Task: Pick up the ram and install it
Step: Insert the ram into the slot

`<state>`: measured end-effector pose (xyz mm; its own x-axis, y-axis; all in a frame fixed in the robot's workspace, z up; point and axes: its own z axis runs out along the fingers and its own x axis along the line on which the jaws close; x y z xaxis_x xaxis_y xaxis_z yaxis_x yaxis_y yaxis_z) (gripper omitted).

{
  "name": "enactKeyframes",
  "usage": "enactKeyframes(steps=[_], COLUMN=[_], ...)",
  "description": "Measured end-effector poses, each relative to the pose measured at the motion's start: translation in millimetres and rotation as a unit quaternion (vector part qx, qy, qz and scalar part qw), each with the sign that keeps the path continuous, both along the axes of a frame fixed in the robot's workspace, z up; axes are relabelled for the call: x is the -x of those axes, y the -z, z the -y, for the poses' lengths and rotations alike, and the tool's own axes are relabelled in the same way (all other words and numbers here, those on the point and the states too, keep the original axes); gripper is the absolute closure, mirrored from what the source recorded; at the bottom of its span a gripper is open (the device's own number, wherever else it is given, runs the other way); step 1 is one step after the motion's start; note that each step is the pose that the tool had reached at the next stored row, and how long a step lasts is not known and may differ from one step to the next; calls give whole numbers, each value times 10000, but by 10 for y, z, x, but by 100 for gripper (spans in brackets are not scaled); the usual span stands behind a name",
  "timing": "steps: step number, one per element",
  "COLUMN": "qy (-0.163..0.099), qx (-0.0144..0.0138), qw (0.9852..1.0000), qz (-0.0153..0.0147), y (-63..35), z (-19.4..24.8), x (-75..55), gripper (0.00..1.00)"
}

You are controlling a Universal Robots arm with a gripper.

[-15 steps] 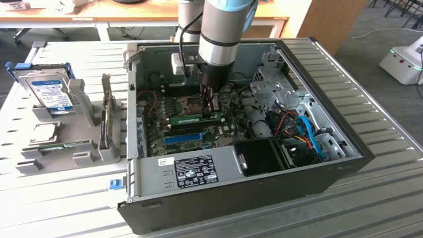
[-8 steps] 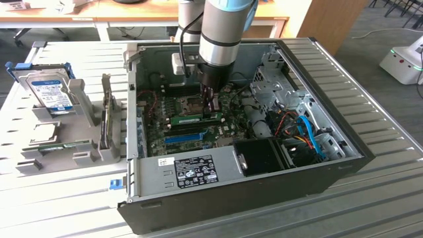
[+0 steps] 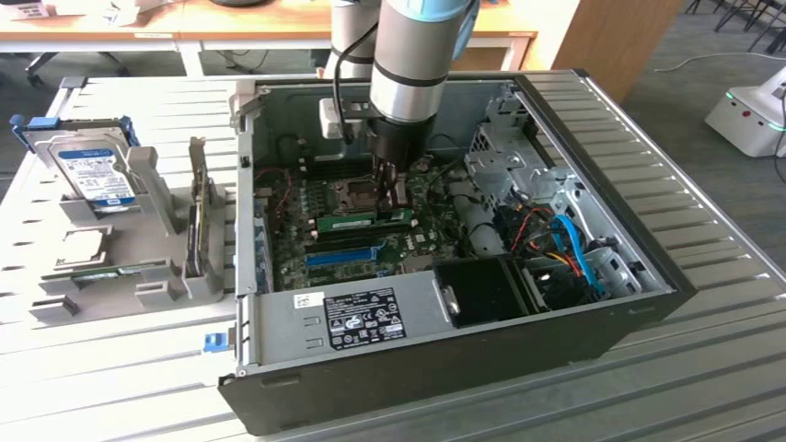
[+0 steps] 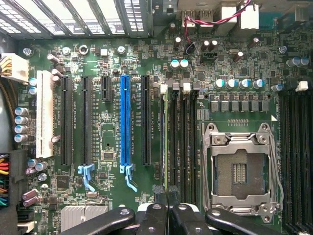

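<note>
Surface: standing on a slatted metal table (image 3: 700, 368), an open computer case (image 3: 467, 359) with its motherboard (image 4: 107, 205) facing up; wooden desks showing behind
Ram: the ram (image 3: 364, 219) sitting on edge in line with the dark memory slots, between the blue slot (image 3: 341, 256) and the processor socket (image 4: 239, 169); lying well apart from the hard drive (image 3: 96, 175) in its grey holder (image 3: 154, 293) outside the case
Claw: the gripper (image 3: 396, 198) reaching straight down into the case over one end of the stick, fingers (image 4: 159, 193) drawn together with hardly a gap; pinching the top edge or only pressing on it, not telling which
Done: picking up and carrying to the board looking finished, judging by the stick standing at its slot
Left: seating looking unconfirmed, the white latches (image 4: 164, 88) at the slot ends not showing clearly whether locked; claw not yet clear of the board
</note>
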<state>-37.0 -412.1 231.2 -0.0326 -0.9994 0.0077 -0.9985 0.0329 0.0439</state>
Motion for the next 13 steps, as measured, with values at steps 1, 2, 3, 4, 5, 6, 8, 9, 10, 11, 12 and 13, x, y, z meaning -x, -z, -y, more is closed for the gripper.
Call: enactKeyframes(steps=[1, 2, 3, 4, 5, 6, 8, 9, 10, 11, 12, 13], qy=[-1, 0, 0, 0, 0, 0, 1, 1, 1, 1, 1, 1], qx=[0, 1, 1, 1, 1, 2, 2, 2, 2, 2, 2, 2], qw=[10000, 10000, 10000, 10000, 10000, 10000, 10000, 10000, 10000, 10000, 10000, 10000], qz=[0, 0, -1, -1, -1, -1, -1, -1, -1, -1, -1, -1], y=[0, -1, -1, -1, -1, -1, 2, 3, 4, 4, 4, 4], z=[-3, -7, -7, -7, -7, -7, -7, -7, -7, -7, -7, -7], x=[0, 0, 0, 1, 1, 1, -2, -6, -7, -7, -8, -8], gripper=[88, 88, 88, 88, 88, 88, 88, 88, 88, 88, 88, 88])
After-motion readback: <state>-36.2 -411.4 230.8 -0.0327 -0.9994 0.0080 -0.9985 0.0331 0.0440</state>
